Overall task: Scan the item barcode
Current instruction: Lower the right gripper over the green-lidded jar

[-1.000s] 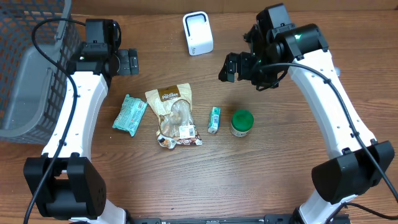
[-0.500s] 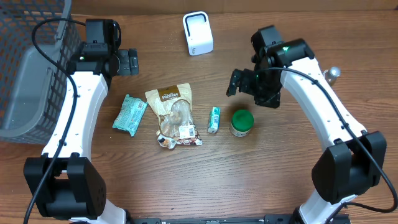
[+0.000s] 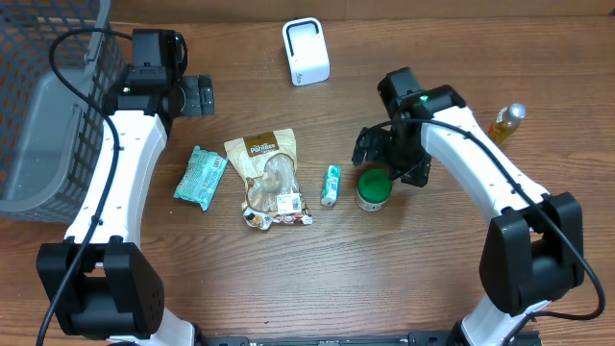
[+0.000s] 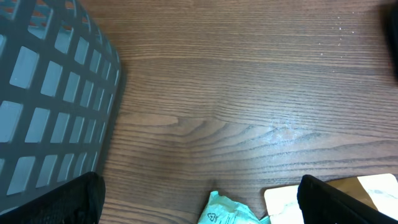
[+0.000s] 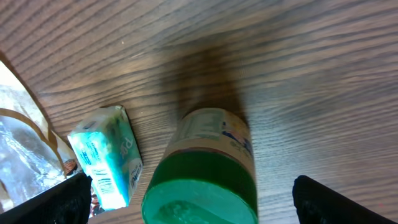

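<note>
Overhead looking straight down from afar, covering whole worktop [image 3: 384,279]. Left wrist facing down, close over wood beside basket [image 4: 43,93]. Right wrist looking steeply down, very near green-lidded jar [image 5: 208,162], sharing jar and teal box [image 5: 106,155] with overhead.

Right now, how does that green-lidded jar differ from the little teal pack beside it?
The jar is round and stands upright; the teal pack is boxy and lies flat. The jar is the bulkier of the two; the teal pack is slim. The open right gripper hangs over the jar, while nothing is above the teal pack. Both sit on the wooden table, side by side but apart.
</note>
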`<state>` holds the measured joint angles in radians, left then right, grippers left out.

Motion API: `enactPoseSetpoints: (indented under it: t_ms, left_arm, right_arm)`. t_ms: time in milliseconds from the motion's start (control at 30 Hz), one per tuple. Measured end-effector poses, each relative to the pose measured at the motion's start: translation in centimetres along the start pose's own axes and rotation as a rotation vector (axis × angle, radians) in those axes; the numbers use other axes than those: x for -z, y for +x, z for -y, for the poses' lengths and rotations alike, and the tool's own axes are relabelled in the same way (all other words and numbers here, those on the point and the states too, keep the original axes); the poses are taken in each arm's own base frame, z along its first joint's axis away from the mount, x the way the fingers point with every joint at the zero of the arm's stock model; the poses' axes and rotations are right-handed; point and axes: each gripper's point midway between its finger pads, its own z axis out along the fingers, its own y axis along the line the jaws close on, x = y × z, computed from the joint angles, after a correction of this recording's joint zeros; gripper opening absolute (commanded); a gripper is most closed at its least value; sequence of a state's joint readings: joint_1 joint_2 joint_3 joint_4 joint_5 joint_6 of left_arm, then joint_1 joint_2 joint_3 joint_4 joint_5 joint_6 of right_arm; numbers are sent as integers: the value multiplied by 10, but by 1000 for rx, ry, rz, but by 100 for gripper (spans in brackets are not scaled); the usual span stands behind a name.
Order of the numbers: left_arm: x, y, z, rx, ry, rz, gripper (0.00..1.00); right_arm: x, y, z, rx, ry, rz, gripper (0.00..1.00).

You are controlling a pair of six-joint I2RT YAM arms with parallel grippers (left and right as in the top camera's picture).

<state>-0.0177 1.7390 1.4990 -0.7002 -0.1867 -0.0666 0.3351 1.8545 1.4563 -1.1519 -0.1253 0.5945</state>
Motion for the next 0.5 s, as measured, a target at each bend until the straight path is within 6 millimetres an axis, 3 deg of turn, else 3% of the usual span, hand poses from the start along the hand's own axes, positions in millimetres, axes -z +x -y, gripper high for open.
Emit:
enactPoseSetpoints:
  t_ms: [500]
  left_arm:
    - [0,0,0,0,0,0,99]
  right_arm:
    - [-11,7,-2,15,6,-4,100]
